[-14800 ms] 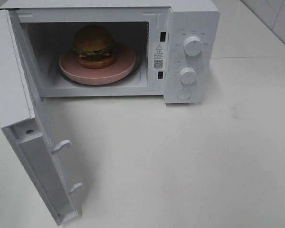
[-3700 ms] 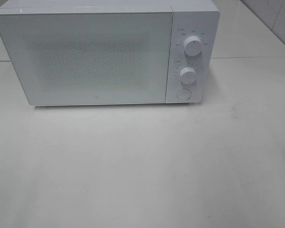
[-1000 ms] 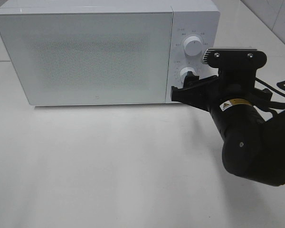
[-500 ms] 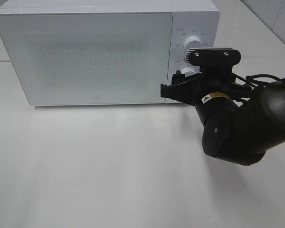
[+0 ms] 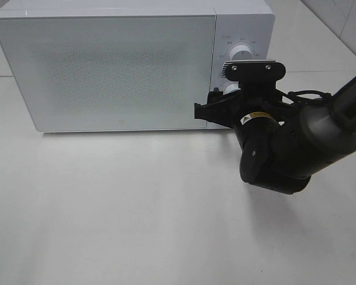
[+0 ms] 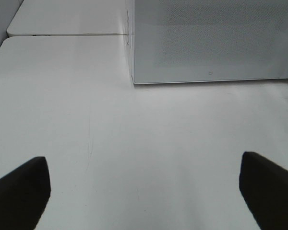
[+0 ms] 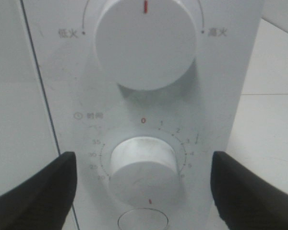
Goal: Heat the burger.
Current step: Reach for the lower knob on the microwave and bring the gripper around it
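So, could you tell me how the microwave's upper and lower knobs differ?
The upper knob has its red mark at the top; the lower knob shows its mark at the bottom. Chinese labels flank the upper knob; numbers ring the lower knob. Both are round and white.

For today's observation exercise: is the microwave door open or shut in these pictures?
Shut. The microwave door lies flush with the control panel, and it hides the inside completely.

There is 1 microwave (image 5: 107, 71) with 2 knobs (image 7: 145, 45) and 1 button (image 7: 143, 222).
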